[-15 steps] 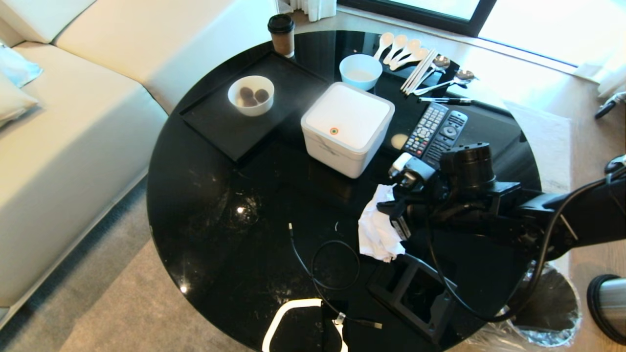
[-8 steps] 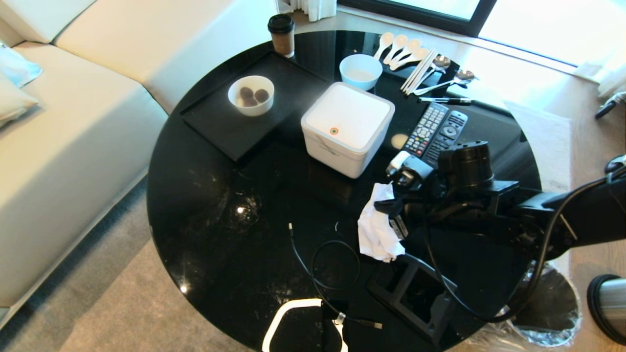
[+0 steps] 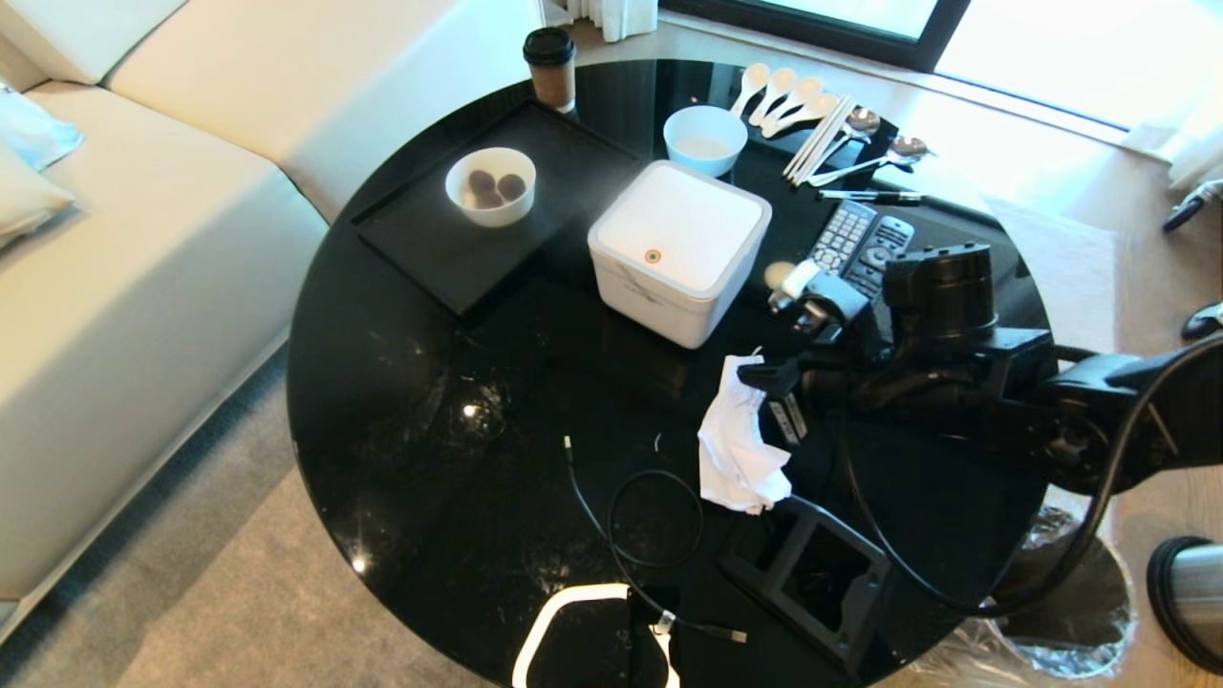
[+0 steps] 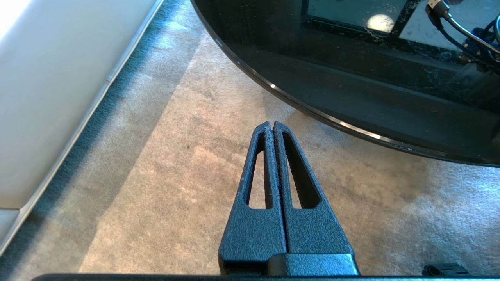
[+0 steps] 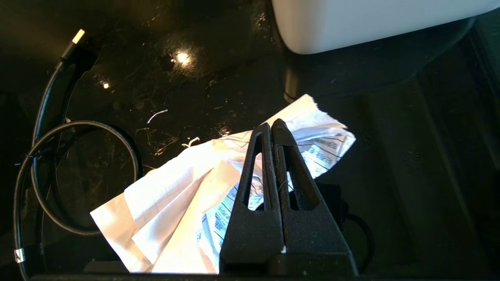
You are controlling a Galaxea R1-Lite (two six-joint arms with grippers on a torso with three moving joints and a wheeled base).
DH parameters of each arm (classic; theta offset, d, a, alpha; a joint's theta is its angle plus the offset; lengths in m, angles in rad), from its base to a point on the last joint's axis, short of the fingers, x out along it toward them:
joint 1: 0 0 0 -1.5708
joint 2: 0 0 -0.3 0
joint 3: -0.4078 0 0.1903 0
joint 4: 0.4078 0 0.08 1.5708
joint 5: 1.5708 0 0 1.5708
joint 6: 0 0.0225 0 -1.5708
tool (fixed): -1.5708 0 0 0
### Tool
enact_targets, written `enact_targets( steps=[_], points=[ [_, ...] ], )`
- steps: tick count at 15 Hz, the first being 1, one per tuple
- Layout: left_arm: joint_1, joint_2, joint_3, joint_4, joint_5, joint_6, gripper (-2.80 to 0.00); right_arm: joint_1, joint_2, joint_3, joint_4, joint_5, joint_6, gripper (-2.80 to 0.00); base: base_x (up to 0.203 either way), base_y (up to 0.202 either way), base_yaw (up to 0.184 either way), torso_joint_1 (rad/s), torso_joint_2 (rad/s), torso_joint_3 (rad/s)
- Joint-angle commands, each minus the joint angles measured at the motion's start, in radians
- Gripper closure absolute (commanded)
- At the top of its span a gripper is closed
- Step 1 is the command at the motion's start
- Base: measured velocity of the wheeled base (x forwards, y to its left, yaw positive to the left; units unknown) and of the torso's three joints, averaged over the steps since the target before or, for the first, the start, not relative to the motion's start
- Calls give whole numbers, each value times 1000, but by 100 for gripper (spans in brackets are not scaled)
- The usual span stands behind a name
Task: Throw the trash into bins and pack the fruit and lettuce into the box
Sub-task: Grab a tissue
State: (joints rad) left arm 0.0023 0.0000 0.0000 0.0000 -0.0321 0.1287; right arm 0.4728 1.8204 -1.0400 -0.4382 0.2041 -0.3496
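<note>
Daylight pours in from the window (image 3: 1003,38) beyond my glossy black worktop (image 3: 430,401), blowing out the floor beside it, scattering small glints and dim reflections across the dark glass, and lighting the crumpled paper (image 5: 187,195) near the white box (image 5: 371,19) warmly against sharp, deep surroundings.

Round black table (image 3: 401,382) w/ white box (image 3: 678,250), black tray (image 3: 459,248), remotes (image 3: 855,250), cable (image 3: 631,535).

Cream sofa (image 3: 143,239) and grey carpet (image 3: 239,592) flank a sunlit window (image 3: 955,29).
</note>
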Motion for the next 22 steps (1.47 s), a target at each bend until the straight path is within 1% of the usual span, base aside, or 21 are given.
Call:
enact_targets(
  steps=[1, 3, 7, 8, 14, 15, 17, 18, 20, 21, 22],
  points=[
    [0, 2, 0, 0, 0, 0, 0, -2, -30, 6, 3, -15, -2, 0, 0, 0, 0, 0, 0, 0],
    [0, 2, 0, 0, 0, 1, 0, -1, -56, 2, 72, -40, -2, 0, 0, 0, 0, 0, 0, 0],
    [0, 2, 0, 0, 0, 0, 0, -1, -145, -11, 324, -56, 0, 0, 0, 0, 0, 0, 0, 0],
    [0, 2, 0, 0, 0, 1, 0, -2, -150, -17, 338, -73, 0, 0, 0, 0, 0, 0, 0, 0],
    [1, 2, 0, 0, 0, 1, 0, 3, -165, -22, 385, -72, 1, 0, 0, 0, 0, 0, 0, 0],
    [-1, 2, 0, 0, 0, 1, 0, 3, -167, -22, 387, -72, 3, -280, 0, 0, 0, 0, 0, 0],
    [-1, 2, 0, 0, 0, 1, 0, 4, -168, -22, 395, -69, 8, -280, 0, 0, 0, 0, 0, 0],
    [1, 2, 0, 0, 0, 0, 0, 14, -167, -22, 395, -69, 30, -280, 0, 0, 0, 0, 0, 0],
    [1, 2, 0, 0, 0, 1, 0, 58, -168, -18, 398, -70, 111, -280, 0, 0, 0, 0, 0, 0],
    [-1, 2, 0, 0, 0, 0, 0, 72, -164, -12, 398, -71, 130, -280, 0, 0, 0, 0, 0, 0],
    [0, 2, 0, 0, 0, 2, 0, 81, -159, -8, 398, -70, 132, -280, 0, 0, 0, 0, 0, 0]
  ],
)
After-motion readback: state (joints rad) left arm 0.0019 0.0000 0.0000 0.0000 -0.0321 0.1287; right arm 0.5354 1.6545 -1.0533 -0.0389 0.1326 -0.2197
